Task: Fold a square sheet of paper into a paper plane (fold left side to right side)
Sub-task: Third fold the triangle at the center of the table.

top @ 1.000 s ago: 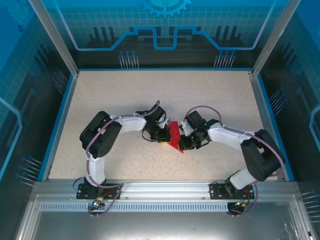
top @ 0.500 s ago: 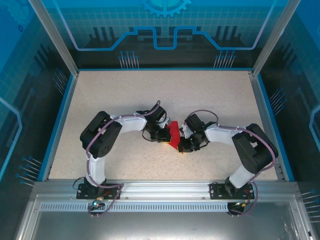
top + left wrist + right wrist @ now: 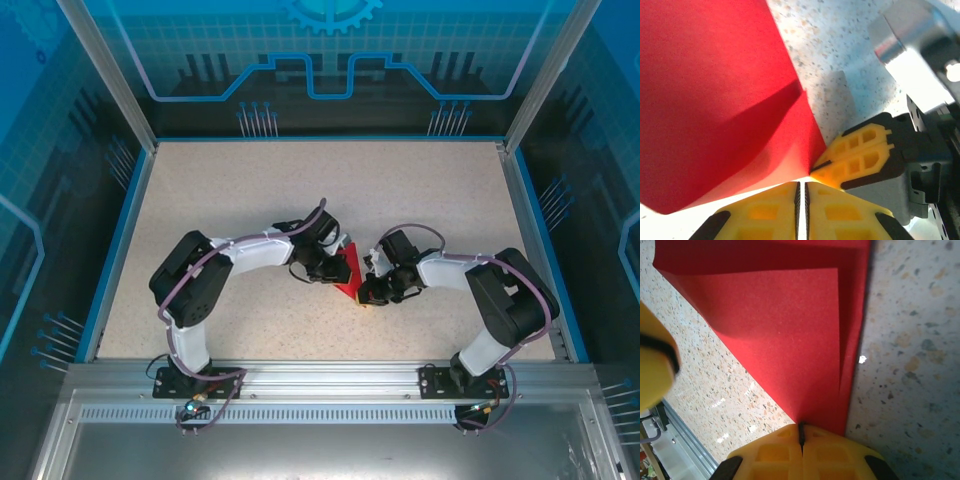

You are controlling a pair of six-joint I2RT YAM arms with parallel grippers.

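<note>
The red sheet of paper (image 3: 347, 268), folded into a pointed, layered shape, lies mid-table between both grippers. In the right wrist view a folded flap lies on the paper (image 3: 780, 315), and its pointed corner runs into my right gripper (image 3: 801, 427), which is shut on it. My right gripper (image 3: 366, 290) sits at the paper's near right edge. My left gripper (image 3: 332, 274) is at the paper's left side. Its pads (image 3: 801, 184) stand a thin slit apart with nothing between them, and the paper (image 3: 715, 100) lies just ahead. The right gripper's fingers (image 3: 860, 155) pinch the paper's corner there.
The speckled tabletop (image 3: 230, 200) has a blue rim (image 3: 120, 240) and transparent walls around it. Both arms bend inward and nearly meet at the paper. A left finger (image 3: 655, 365) shows blurred at the left of the right wrist view.
The left jaws have parted by a thin slit. The left gripper has shifted slightly right and risen. The right arm has pulled its elbow in. The paper stays roughly in place.
</note>
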